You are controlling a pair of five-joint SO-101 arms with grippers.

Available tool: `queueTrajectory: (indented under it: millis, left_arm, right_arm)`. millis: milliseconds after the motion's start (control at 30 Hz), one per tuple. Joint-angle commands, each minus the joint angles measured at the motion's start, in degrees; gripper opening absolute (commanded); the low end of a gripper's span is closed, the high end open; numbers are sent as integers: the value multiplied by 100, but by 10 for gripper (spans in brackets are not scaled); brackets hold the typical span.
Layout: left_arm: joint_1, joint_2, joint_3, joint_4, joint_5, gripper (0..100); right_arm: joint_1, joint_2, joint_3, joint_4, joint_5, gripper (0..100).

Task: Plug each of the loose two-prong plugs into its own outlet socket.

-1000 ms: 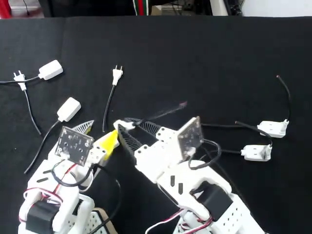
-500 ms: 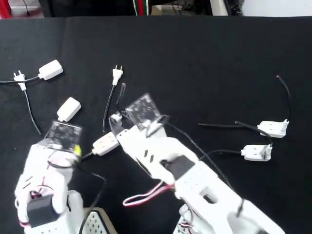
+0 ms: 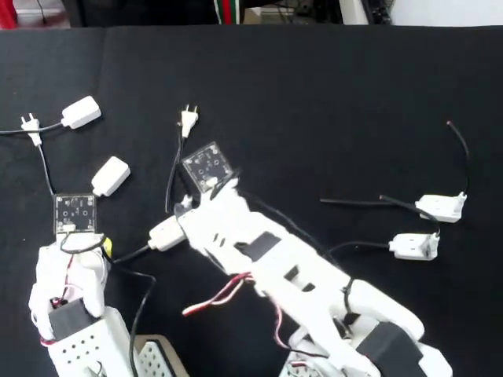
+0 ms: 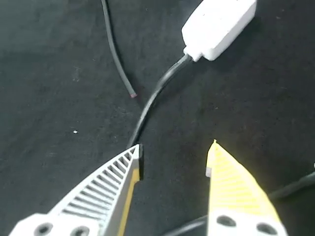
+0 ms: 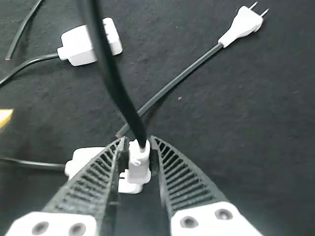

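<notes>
My right gripper (image 5: 137, 142) is shut on a white two-prong plug (image 5: 136, 164) whose black cable runs up between the fingers. The plug's lower end sits against a white outlet socket (image 5: 80, 162); I cannot tell whether the prongs are in. In the high view this socket (image 3: 163, 233) lies left of centre, with the right gripper (image 3: 185, 207) over its far end. My left gripper (image 4: 176, 147) stands open above bare cloth, short of another white socket (image 4: 219, 24) (image 3: 110, 175). A loose plug (image 3: 189, 118) (image 5: 243, 24) lies farther back.
At the far left lies a socket (image 3: 81, 112) with a small plug (image 3: 31, 124) beside it. Two more sockets (image 3: 440, 206) (image 3: 413, 246) lie at the right with trailing black cables. A loose cable end (image 4: 132, 95) lies near the left gripper.
The right arm has come down, lowering its plug to the socket left of centre. The left arm has drawn back from that socket to the left.
</notes>
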Motion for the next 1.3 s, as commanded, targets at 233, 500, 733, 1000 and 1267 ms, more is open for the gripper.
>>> queueTrajectory:
  millis: [233, 500, 733, 1000, 1267]
  left_arm:
    - [-233, -18, 66, -141, 105, 219]
    - [-198, -18, 75, -141, 88, 219]
    - [-189, -18, 84, -141, 88, 219]
    - [-180, -18, 127, -149, 88, 219]
    - [-180, -18, 180, -264, 79, 220]
  right_arm:
    - [-404, 470, -286, -378, -193, 11]
    - [-360, 971, -725, -167, -185, 11]
    - [-18, 813, -716, 211, -185, 11]
    - [53, 743, -699, 352, -185, 11]
    - [229, 549, -602, 703, -185, 11]
